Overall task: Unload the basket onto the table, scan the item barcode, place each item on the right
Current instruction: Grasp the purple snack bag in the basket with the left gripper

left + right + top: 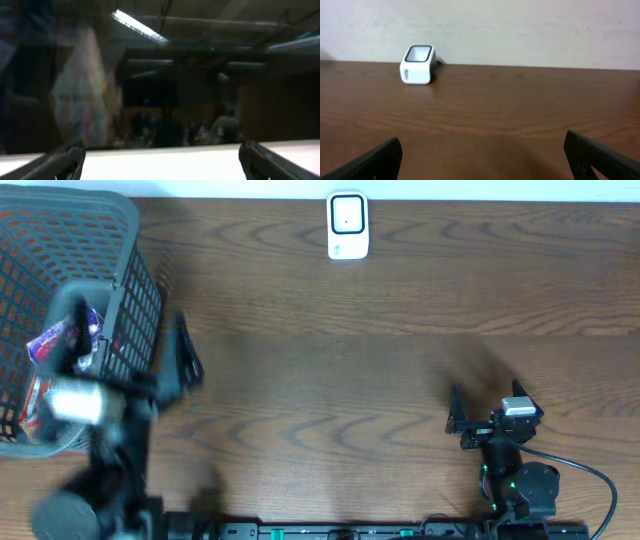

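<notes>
The left pincer (160,161) and the right pincer (482,155) both stood wide open. Colourful packets (52,340) lay in the grey basket (140,280); the white scanner (348,226) sat at the worktop's (330,380) far edge.

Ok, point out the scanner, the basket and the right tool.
scanner (348,225): overhead view, on its top face.
basket (140,285): overhead view, on its right mesh wall.
right tool (481,140): right wrist view, midway between its open fingertips.
</notes>
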`<action>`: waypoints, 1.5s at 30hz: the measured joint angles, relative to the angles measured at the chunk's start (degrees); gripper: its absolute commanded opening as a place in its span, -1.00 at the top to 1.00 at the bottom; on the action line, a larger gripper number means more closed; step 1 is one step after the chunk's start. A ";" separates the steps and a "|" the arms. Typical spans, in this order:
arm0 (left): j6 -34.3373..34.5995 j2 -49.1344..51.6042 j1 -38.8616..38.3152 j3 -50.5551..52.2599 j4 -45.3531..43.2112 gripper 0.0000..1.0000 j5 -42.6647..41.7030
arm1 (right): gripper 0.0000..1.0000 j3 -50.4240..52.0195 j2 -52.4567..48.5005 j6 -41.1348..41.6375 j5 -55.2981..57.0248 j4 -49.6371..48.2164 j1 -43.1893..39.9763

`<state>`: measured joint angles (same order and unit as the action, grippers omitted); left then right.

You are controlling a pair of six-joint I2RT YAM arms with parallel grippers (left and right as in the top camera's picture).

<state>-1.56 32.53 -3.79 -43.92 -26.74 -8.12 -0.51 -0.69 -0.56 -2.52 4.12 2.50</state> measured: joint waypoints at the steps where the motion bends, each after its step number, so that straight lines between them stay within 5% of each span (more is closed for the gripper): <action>1: -1.97 4.33 0.09 -5.31 2.80 -0.95 0.96 | -0.99 0.00 0.00 0.00 0.02 -0.07 0.00; 10: -11.67 40.44 14.29 -51.04 53.99 -0.96 11.82 | -0.99 0.00 0.00 -0.02 0.00 -0.04 0.02; 15: -12.76 51.06 20.74 -56.57 66.86 -0.95 15.06 | -0.98 0.00 0.00 -0.02 0.00 -0.04 0.02; 26: -14.91 57.48 32.79 -56.22 73.70 -0.96 22.08 | -0.99 0.00 0.00 -0.02 0.00 -0.04 0.02; 39: -35.47 58.58 33.90 -32.94 66.58 -0.96 14.53 | -0.99 0.00 0.00 -0.02 0.00 -0.02 0.02; 45: -41.51 60.28 33.92 -30.77 59.93 -0.99 14.67 | -0.99 0.00 0.00 -0.02 0.00 -0.04 0.02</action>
<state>-43.07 92.82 30.13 -74.70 33.19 6.55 -0.51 -0.69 -0.58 -2.52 4.08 2.52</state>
